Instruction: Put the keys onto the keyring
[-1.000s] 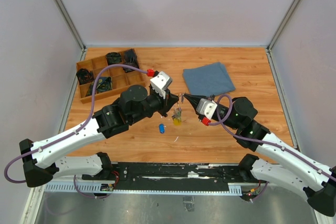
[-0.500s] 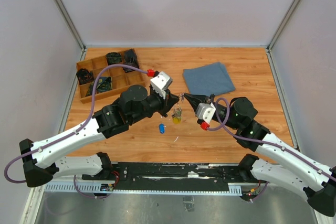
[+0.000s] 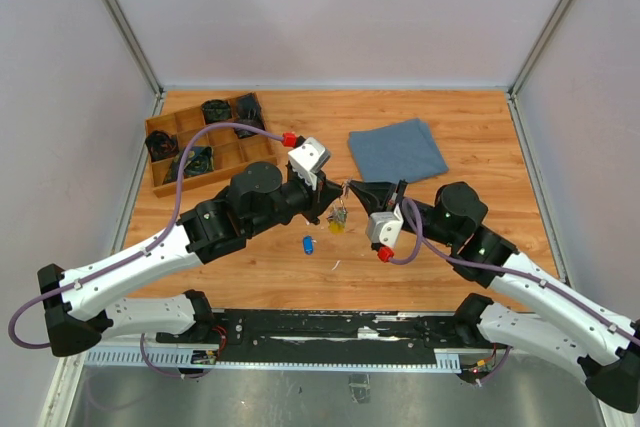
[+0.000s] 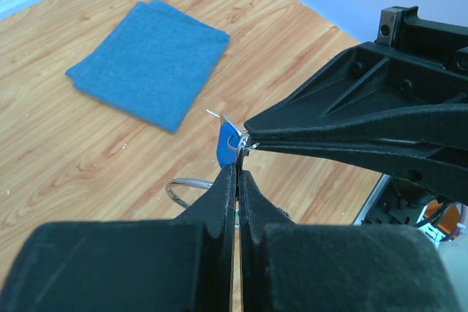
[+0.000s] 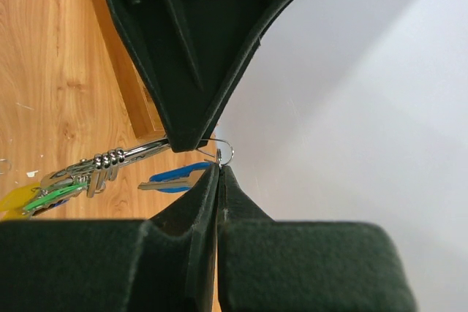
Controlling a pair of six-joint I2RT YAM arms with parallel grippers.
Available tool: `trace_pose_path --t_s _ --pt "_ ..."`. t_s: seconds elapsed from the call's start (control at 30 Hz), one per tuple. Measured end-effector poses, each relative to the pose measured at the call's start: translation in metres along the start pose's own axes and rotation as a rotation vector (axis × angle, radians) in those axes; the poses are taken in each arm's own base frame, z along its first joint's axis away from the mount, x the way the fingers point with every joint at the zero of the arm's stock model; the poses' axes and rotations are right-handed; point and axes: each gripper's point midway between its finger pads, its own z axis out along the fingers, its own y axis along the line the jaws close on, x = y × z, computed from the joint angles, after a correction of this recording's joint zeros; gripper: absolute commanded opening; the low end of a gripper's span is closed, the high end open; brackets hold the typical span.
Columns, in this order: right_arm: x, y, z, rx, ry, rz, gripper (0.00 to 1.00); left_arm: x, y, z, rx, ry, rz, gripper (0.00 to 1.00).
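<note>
My left gripper (image 3: 333, 199) is shut on the thin wire of the keyring (image 3: 338, 217), held above the table; its bunch of yellow and green keys (image 5: 33, 196) hangs below. In the left wrist view the jaws (image 4: 238, 172) pinch the wire and part of the silver ring (image 4: 183, 186) shows below. My right gripper (image 3: 350, 187) meets it tip to tip, shut on the wire's hooked end beside a bright blue-headed key (image 5: 175, 177). The key's head also shows in the left wrist view (image 4: 227, 144). Another blue-headed key (image 3: 308, 244) lies on the table.
A wooden compartment tray (image 3: 166, 185) with dark items stands at the back left. A folded blue cloth (image 3: 397, 150) lies at the back right, also in the left wrist view (image 4: 150, 63). A small pale scrap (image 3: 335, 267) lies near the front.
My right wrist has rolled, swinging its camera housing down and to the left. Both gripper tips stay together at the keyring. The left arm has hardly moved.
</note>
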Motion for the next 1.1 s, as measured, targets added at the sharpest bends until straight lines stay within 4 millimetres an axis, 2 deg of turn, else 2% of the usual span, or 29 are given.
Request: trace_pose_path --t_s 0.43,1.1 --pt "-0.009 -0.005 -0.001 -0.062 -0.014 -0.153 0.0 -0.003 -0.002 0.0 0.012 -0.012 -0.002 0.01" --pt "-0.008 -0.011 -0.002 -0.054 0.003 -0.215 0.0 -0.003 -0.004 0.0 0.02 -0.01 -0.004 0.02"
